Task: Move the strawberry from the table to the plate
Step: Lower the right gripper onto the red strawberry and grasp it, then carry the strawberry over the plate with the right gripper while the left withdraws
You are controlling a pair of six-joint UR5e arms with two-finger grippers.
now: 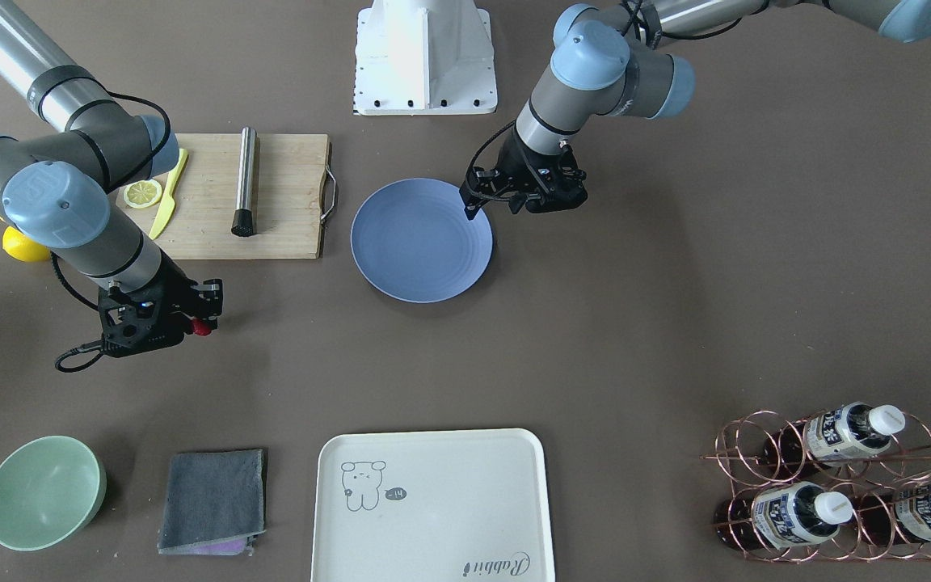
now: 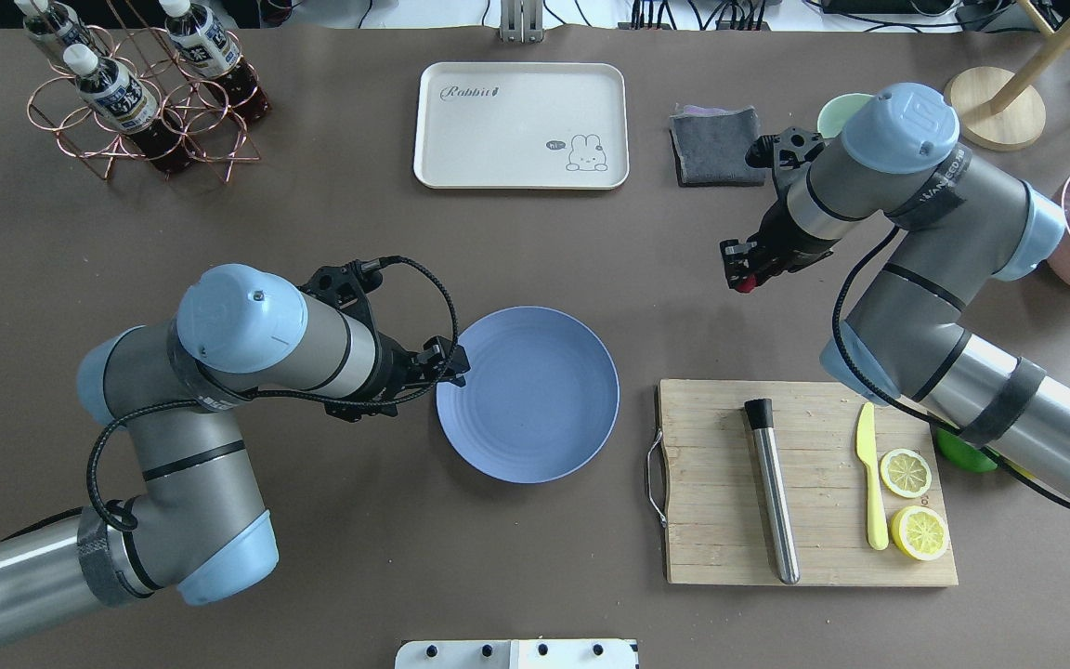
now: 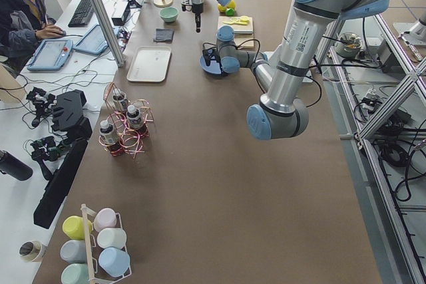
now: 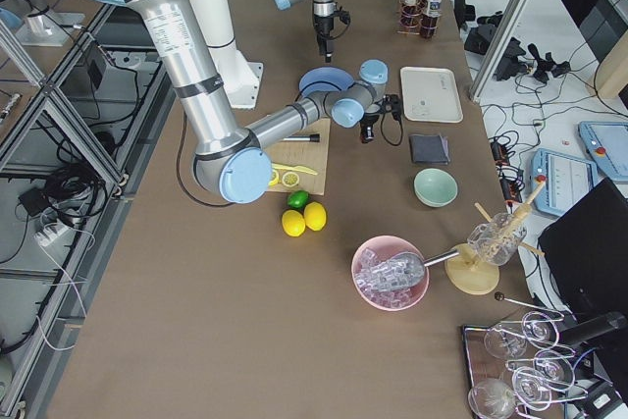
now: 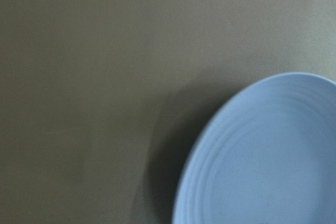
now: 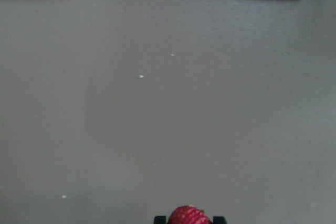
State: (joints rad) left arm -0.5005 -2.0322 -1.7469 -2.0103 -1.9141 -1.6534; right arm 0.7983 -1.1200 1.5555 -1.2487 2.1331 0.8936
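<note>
The strawberry (image 1: 202, 326), small and dark red, is pinched between the fingertips of my right gripper (image 1: 200, 323). In the right wrist view the strawberry (image 6: 189, 216) shows at the bottom edge, with bare table (image 6: 157, 119) above it. This right gripper (image 2: 747, 279) hangs to the right of the round blue-grey plate (image 2: 528, 407), with a wide gap of table between them. My left gripper (image 2: 456, 365) hovers at the plate's left rim, open and holding nothing. The plate (image 5: 273, 161) fills the lower right of the left wrist view and has nothing on it.
A wooden cutting board (image 2: 711, 520) carries a metal muddler, a yellow knife and lemon slices. A cream tray (image 2: 521, 125), grey cloth (image 2: 716, 144) and green bowl (image 1: 44, 491) sit on the far side. A copper rack of bottles (image 2: 140, 102) stands at the far left.
</note>
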